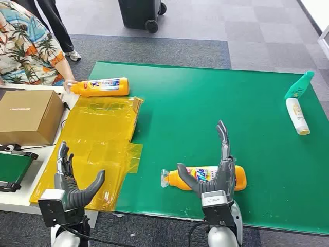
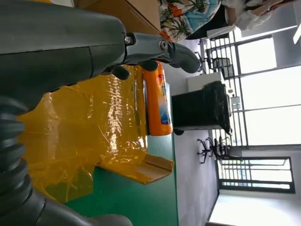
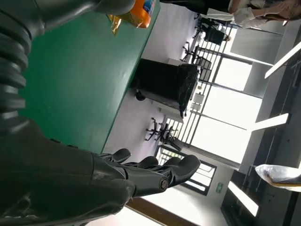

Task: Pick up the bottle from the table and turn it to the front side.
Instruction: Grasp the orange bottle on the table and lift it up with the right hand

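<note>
The orange bottle [image 1: 205, 177] lies on its side on the green mat [image 1: 240, 103], close to the mat's near edge. Its long side runs across the mat, with the clear cap end pointing toward the yellow plastic sheet [image 1: 105, 144] and the round bottom pointing the other way. The right hand [image 1: 217, 172] is right at the bottle, on the robot's side of it. Its fingers are spread wide and stand up in front of the bottle's middle, and the thumb sticks out toward the cap end. It looks like it holds nothing, but I cannot tell if it touches the bottle yet. The left hand [image 1: 72, 180] is far from the bottle, over the near part of the yellow plastic sheet, open too and with nothing in it. So the right hand is much nearer, and it should be the one to close around the bottle's middle. A second orange bottle [image 1: 102, 86] lies at the far side of the yellow plastic sheet, where a person [image 1: 27, 43] touches its cap end
</note>
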